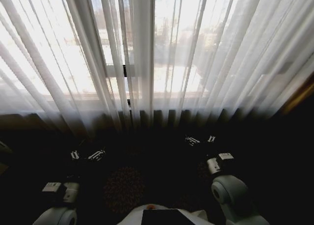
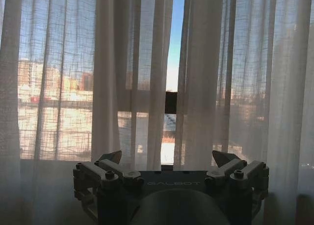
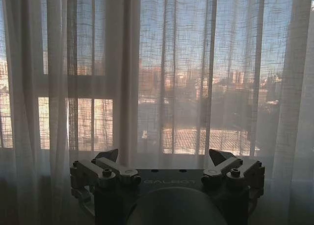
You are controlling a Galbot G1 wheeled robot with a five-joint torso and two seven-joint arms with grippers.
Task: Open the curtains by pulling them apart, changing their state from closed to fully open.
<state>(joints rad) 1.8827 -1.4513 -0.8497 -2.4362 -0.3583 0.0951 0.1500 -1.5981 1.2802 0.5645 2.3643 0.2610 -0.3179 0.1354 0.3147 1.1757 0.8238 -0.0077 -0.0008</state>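
Daylight is glowing through the curtains (image 1: pixel 147 63) at 12 o'clock; the left gripper (image 1: pixel 88 155) and right gripper (image 1: pixel 200 140) are hovering low, both spread wide, holding nothing.

I had both arms held low and forward. The left end effector (image 1: pixel 88 155) sat at about 8 o'clock, fingers spread wide and holding nothing; the right end effector (image 1: pixel 200 140) sat near 4 o'clock, equally spread and empty.
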